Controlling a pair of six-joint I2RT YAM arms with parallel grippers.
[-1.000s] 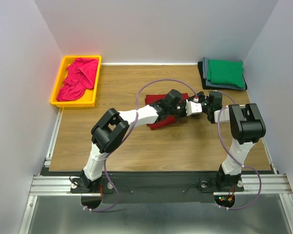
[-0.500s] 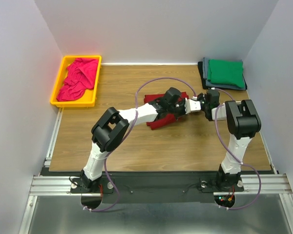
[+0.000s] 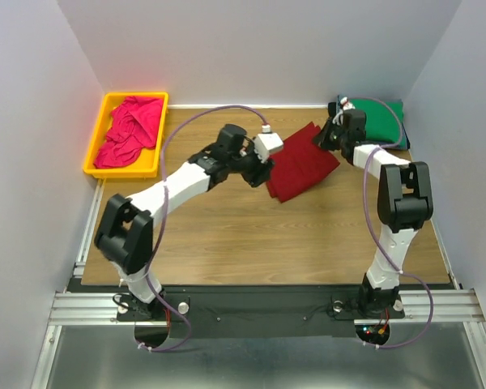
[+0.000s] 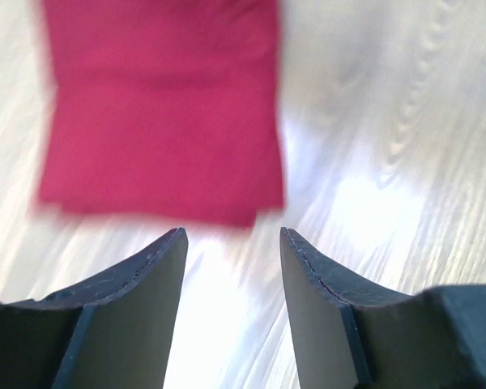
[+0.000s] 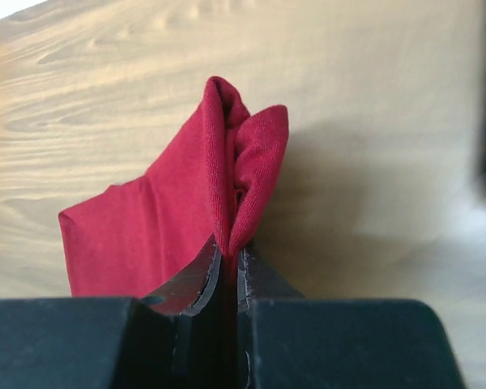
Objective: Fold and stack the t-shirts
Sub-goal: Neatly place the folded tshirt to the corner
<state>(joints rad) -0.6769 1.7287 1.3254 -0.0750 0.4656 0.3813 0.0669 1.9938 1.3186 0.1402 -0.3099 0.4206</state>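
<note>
Enclosure: white walls (image 3: 251, 49) on three sides of a wood-grain table (image 3: 227, 235). Your right gripper (image 5: 228, 248) is clamped tight on a pinched ridge of the dark red t-shirt (image 5: 162, 223), and the fold stands up above the closed jaws. The pinch is midway along the shirt edge facing the table's far right corner. Your left gripper (image 4: 231, 233) is spread wide and holds nothing. It hovers over bare wood just off the opposite edge of the same shirt, not touching it. The shirt lies as a folded rectangle, mostly flat, between the table's centre and its far right corner. In that corner the green t-shirt (image 3: 382, 120) tops the stack, and grey-blue and black cloth shows under it. In the far left corner the magenta-pink t-shirt (image 3: 130, 130) sits bunched in the yellow bin (image 3: 93, 158). Assessment: the cloth is light and limp, so held by the middle of one edge it will likely sag and the layers will fall open. Take the free end through all layers at the edge.
</note>
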